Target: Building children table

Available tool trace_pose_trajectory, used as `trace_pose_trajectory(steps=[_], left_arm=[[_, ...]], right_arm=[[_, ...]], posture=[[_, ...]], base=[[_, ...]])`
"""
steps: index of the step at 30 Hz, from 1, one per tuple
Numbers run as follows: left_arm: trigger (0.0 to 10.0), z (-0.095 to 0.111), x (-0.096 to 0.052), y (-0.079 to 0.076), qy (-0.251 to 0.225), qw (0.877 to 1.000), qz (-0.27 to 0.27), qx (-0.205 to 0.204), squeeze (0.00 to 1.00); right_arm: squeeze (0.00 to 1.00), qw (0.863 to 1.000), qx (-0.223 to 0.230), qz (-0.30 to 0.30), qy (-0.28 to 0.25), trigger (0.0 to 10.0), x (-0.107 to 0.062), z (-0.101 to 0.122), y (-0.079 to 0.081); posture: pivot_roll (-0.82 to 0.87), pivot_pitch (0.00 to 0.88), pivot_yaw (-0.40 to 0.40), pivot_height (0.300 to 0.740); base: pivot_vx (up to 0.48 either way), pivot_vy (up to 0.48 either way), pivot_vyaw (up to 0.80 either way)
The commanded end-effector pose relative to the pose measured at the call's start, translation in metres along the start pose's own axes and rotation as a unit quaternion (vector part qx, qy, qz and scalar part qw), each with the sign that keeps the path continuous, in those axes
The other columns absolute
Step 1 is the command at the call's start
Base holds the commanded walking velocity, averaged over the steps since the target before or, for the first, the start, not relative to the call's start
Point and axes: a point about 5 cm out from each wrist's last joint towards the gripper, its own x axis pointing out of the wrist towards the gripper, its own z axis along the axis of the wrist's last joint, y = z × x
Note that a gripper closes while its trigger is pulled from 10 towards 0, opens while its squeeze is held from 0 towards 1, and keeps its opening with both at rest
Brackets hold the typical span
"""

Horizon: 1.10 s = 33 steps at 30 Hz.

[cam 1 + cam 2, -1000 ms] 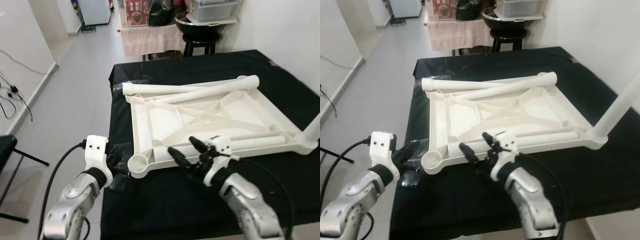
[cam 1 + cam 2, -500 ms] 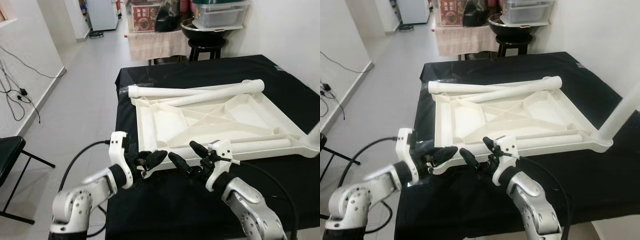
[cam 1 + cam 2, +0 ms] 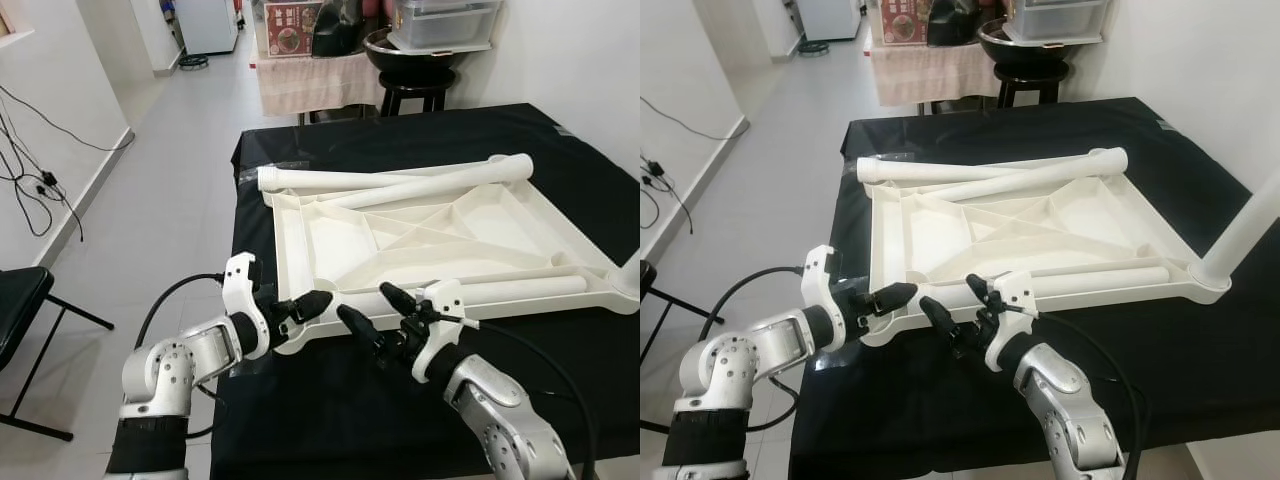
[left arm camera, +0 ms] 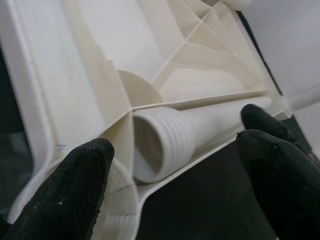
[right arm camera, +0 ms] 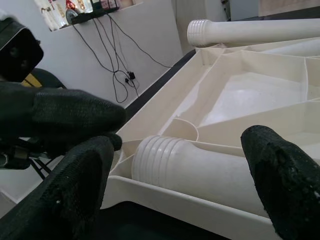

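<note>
Where ribs cross, upturned cream tabletop (image 3: pixel 440 235)

A black cloth (image 3: pixel 420 135) covers the work top. At about 12 o'clock, far back, a black stool (image 3: pixel 410 85) stands beside a pale hanging cloth (image 3: pixel 315 80). At 9 o'clock, black cables (image 3: pixel 35 150) hang against the white wall. A black chair (image 3: pixel 20 300) sits near 8 o'clock.

Head stereo above; wrist close-ups

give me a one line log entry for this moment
left gripper open at tabletop corner | right gripper open near leg | leg unheld
</note>
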Motion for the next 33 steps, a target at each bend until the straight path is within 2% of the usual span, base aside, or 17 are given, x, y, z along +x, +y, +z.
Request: trace_pose_trajectory(steps=[1,2,5,8,14,18,24,30,33], left_arm=[[10.0,0.001,0.005,-0.006,0.009,0.999,-0.029,-0.015,0.0],[10.0,0.001,0.005,-0.006,0.009,0.999,-0.029,-0.015,0.0],[10.0,0.007,0.012,-0.018,0.013,0.997,-0.076,-0.027,0.0],[10.0,0.007,0.015,-0.022,0.02,0.995,-0.091,-0.032,0.0],[10.0,0.002,0.022,-0.023,0.052,0.993,-0.092,-0.046,0.0],[10.0,0.0,0.029,-0.017,0.075,0.995,-0.053,-0.045,0.0],[10.0,0.002,0.029,-0.018,0.078,0.996,-0.041,-0.035,0.0],[10.0,0.011,0.027,-0.009,0.071,0.997,0.017,-0.021,0.0],[10.0,0.013,0.027,-0.009,0.067,0.997,0.024,-0.025,0.0]], right_arm=[[0.0,1.0,-0.002,0.002,0.007,10.0,-0.001,-0.001,0.004],[0.0,1.0,-0.002,0.002,0.007,10.0,-0.001,-0.001,0.004],[0.0,1.0,-0.002,0.001,0.007,10.0,-0.002,-0.002,0.005],[0.0,1.0,-0.001,-0.001,0.007,10.0,-0.003,-0.002,0.005],[0.0,1.0,0.003,-0.011,0.008,10.0,-0.006,-0.001,0.005],[0.0,1.0,0.01,-0.022,0.007,10.0,-0.011,0.0,0.004],[0.0,1.0,0.015,-0.026,0.007,10.0,-0.013,0.001,0.004],[0.0,0.999,0.018,-0.026,0.009,10.0,-0.013,0.001,0.006],[0.0,0.999,0.019,-0.027,0.011,10.0,-0.013,0.002,0.006]], posture=[[-0.08,0.054,0.038,0.74],[-0.08,0.054,0.038,0.74],[-0.09,0.056,0.042,0.74],[-0.1,0.06,0.043,0.74],[-0.11,0.085,0.047,0.74],[-0.11,0.102,0.053,0.74],[-0.11,0.118,0.057,0.74],[-0.11,0.128,0.059,0.74],[-0.11,0.128,0.059,0.74]], base=[[0.0,0.0,0.0],[0.0,0.0,0.0],[0.0,0.0,0.0],[0.0,0.0,0.0],[0.0,0.0,0.0],[0.0,0.0,0.0],[0.0,0.0,0.0],[0.0,0.0,0.0],[0.0,0.0,0.0]])
